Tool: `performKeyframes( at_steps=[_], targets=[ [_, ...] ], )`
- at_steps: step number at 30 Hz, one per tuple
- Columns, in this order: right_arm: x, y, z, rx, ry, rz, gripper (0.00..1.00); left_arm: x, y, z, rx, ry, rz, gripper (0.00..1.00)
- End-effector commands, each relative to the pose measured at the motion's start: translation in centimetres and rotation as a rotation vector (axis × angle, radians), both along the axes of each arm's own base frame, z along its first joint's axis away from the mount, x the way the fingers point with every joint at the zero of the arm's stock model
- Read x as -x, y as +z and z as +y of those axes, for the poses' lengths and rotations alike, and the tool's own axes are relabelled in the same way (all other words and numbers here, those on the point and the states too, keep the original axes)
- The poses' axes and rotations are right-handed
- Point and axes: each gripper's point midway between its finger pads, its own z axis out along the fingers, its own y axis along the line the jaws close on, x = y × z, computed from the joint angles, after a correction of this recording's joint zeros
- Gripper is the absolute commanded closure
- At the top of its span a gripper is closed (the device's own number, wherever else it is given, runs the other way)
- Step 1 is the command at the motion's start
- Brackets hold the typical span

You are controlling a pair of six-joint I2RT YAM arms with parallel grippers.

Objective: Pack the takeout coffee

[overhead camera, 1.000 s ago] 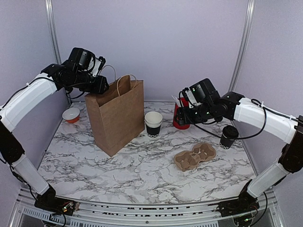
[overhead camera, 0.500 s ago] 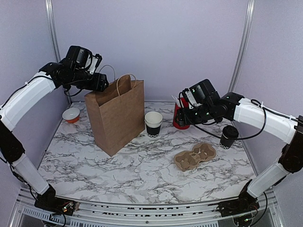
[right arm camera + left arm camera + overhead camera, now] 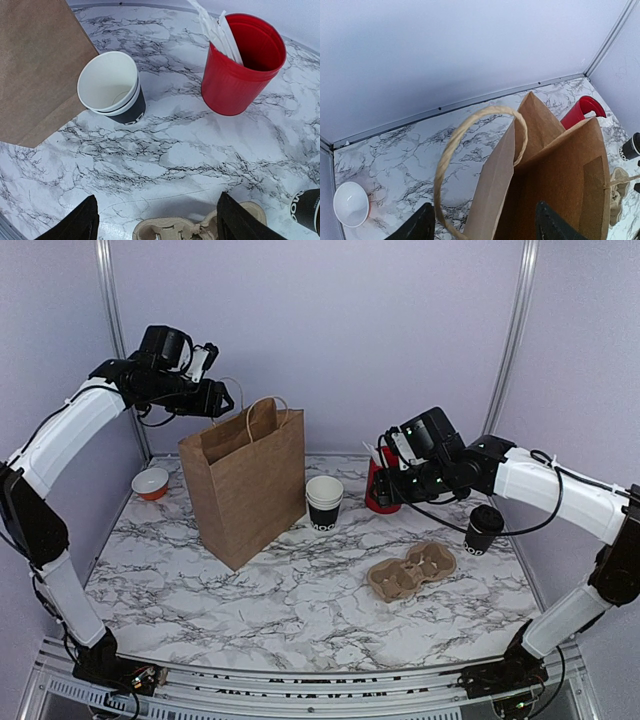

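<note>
The takeout coffee [image 3: 483, 528], a black lidded cup with white lettering, stands at the right side of the table, also at the frame edge in the wrist views [image 3: 306, 210] [image 3: 632, 146]. My right gripper [image 3: 390, 490] hovers open above bare marble [image 3: 157, 225], left of the coffee, with nothing between its fingers. An open brown paper bag [image 3: 245, 485] stands upright at the left. My left gripper [image 3: 221, 399] hangs open above the bag's back left corner [image 3: 485, 227]. The bag's left wall [image 3: 492, 195] and rope handle [image 3: 451, 150] lie under the gap, not gripped.
A stack of lidless black cups [image 3: 324, 502] stands right of the bag. A red cup of utensils [image 3: 380, 485] is behind my right gripper. A cardboard cup carrier [image 3: 412, 571] lies in front of the coffee. A small bowl [image 3: 150, 482] sits at the far left.
My left gripper has opened and lifted up and back from the bag's handle, which now stands free. The right arm has not moved.
</note>
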Motion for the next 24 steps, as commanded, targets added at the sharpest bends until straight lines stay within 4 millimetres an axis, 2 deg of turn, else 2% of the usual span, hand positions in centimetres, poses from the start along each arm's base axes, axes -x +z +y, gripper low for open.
performKeyframes(
  at_steps=[1, 9, 18, 21, 24],
  targets=[
    [0.3, 1.9, -0.3, -0.020, -0.002, -0.045, 0.21, 0.1, -2.5, -1.5, -0.019, -0.096, 0.089, 0.35],
    [0.4, 1.9, -0.6, -0.019, -0.011, -0.047, 0.21, 0.0, -3.9, -1.5, -0.052, -0.094, 0.122, 0.53],
    [0.3, 1.6, -0.4, -0.022, -0.008, -0.041, 0.21, 0.3, -3.3, -0.6, -0.094, -0.059, 0.094, 0.99],
    [0.4, 1.7, -0.4, -0.020, -0.005, -0.044, 0.21, 0.6, -2.1, -0.3, -0.135, -0.035, 0.053, 1.00],
    [0.4, 1.6, -0.4, -0.018, -0.003, -0.042, 0.21, 1.8, 0.2, -0.5, -0.189, -0.038, -0.018, 1.00]
  ],
)
